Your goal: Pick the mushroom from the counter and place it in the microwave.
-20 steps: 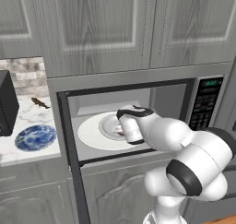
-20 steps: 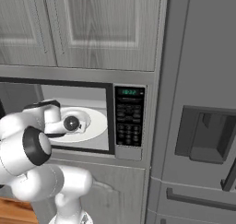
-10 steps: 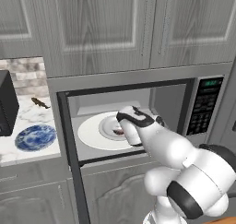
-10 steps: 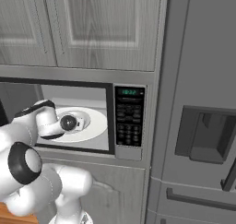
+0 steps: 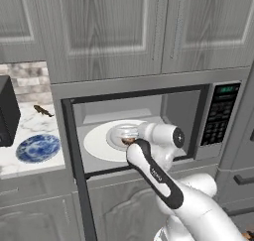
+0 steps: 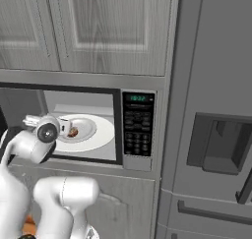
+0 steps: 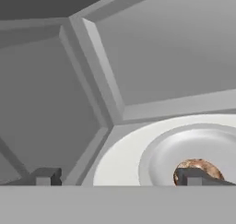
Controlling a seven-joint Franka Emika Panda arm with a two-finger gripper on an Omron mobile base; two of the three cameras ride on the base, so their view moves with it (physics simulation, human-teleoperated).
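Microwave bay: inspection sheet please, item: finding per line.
Surface: counter, white marble, left of the microwave.
Job's things: mushroom lies in the dish of the turntable plate inside the microwave; door open.
Clutter: blue patterned plate, thin dark scrap and black box on the counter.
Grippers: gripper open inside the cavity, one fingertip in front of the mushroom; contact unclear.
Cables: nothing seen.
Surroundings: grey cabinets above, keypad panel with green display, grey fridge to the right.
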